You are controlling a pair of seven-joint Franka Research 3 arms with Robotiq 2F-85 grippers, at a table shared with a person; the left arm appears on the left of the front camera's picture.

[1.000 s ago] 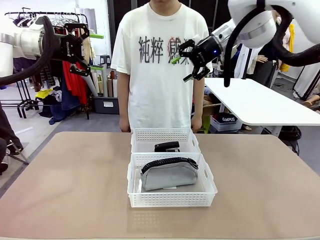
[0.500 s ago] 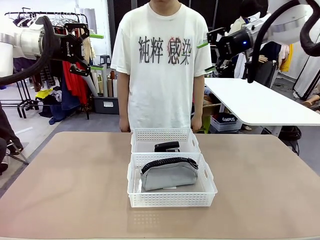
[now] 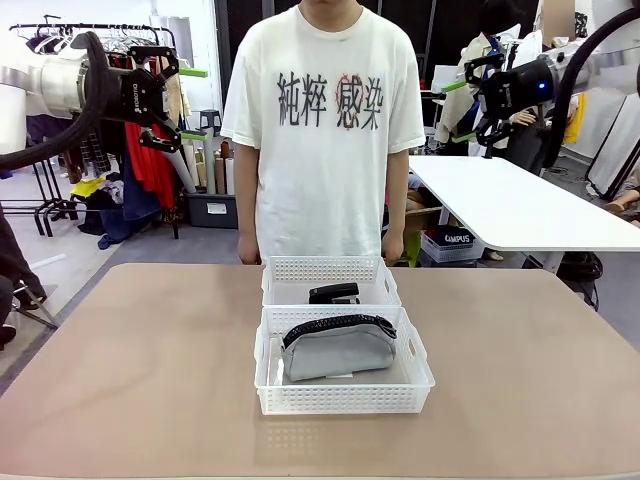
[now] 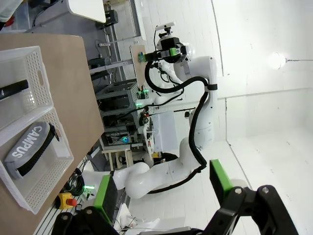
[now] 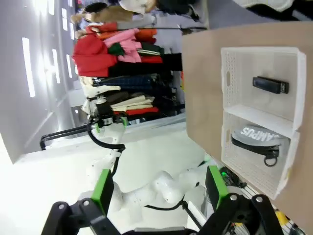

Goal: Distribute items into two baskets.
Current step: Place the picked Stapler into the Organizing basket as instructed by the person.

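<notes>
overhead, left gripper (image 3: 188, 102) raised level, fingers spread, right gripper (image 3: 461, 110) raised, spread, both empty

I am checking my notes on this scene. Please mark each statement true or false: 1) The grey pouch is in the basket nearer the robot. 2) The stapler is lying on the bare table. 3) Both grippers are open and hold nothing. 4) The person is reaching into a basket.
1) True: the grey pouch lies in the larger basket, nearer the robot.
2) False: the stapler lies in the smaller basket, on the person's side.
3) True: the left gripper and the right gripper are raised, open and empty.
4) False: the person stands behind the table, arms down.
</notes>
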